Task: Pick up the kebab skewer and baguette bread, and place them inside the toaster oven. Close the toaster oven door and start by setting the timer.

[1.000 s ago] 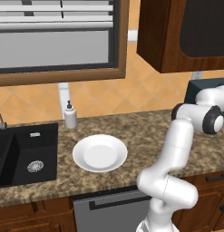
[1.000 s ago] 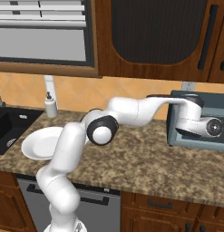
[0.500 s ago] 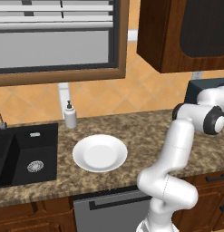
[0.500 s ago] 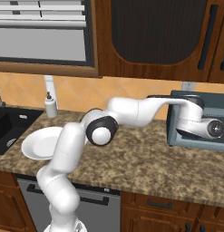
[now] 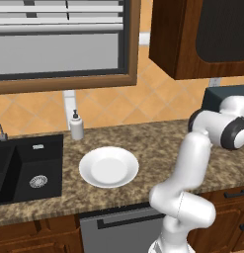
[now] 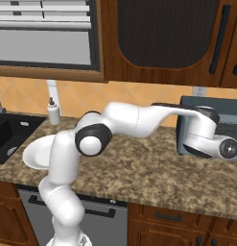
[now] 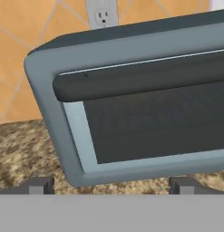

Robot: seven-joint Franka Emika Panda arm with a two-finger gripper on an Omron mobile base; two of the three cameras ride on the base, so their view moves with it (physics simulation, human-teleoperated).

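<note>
**Operator:** What has changed over the last second?

**Spotter:** Your arm's position. Your arm is further back from the oven than a second ago, and the gripper [image 7: 112,186] faces the oven [image 6: 184,129] from close in front. Its jaws stand wide apart with nothing between them.

**Operator:** And the door?

**Spotter:** The door [image 7: 154,122] sits flush in its frame, so I take it as shut, with the handle [image 7: 145,79] across its top. You are not touching either.

**Operator:** Where is the food?

**Spotter:** The plate [image 5: 108,167], well left of the oven, is bare. My guess is that the skewer and baguette are already inside the oven, but the glass is too dark to confirm it.

**Operator:** So what does the move mean?

**Spotter:** You look to be between steps. If the loading and closing are done, only the timer remains, and you will have to shift toward the oven's right side for that.

**Operator:** Is anything in the way?

**Spotter:** No. The soap bottle [image 5: 76,126] and the sink [image 5: 24,173] lie further left of the oven than the plate. An outlet [image 7: 103,16] sits on the wall just behind the oven. Watch the handle, because it juts toward your fingers.
</note>
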